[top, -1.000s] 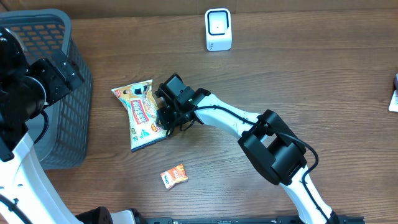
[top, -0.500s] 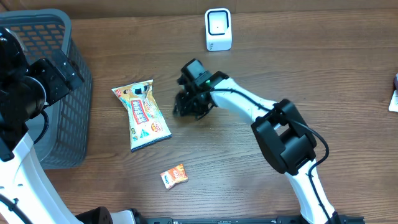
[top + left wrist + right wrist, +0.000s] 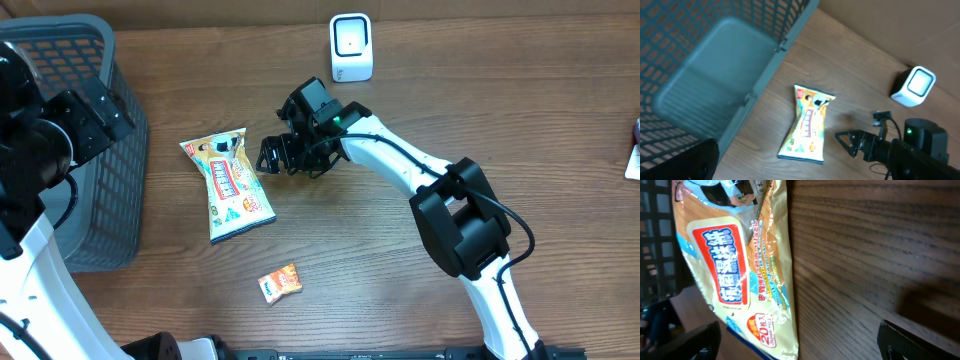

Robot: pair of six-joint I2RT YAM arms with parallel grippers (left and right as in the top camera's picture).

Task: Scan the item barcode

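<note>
Yellow wet-wipes packet (image 3: 229,185) flat on the wooden table (image 3: 520,110), ungripped.
The right gripper (image 3: 283,155) is spread empty just off its right edge, the basket (image 3: 115,170) near its left; the left gripper (image 3: 105,115) is held wide over the basket.

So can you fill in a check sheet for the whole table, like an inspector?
Surface: brown wooden table, nothing spilled seen.
Job's things: wet-wipes bag lying flat; white scanner upright at the back.
Clutter: small orange packet near the front; grey basket at the left.
Pincers: right pincer open beside the bag, holding nothing; left pincer open, empty, by the basket.
Cables: black cable along the right arm.
Surroundings: cut-off object at the right edge, cannot tell what.
</note>
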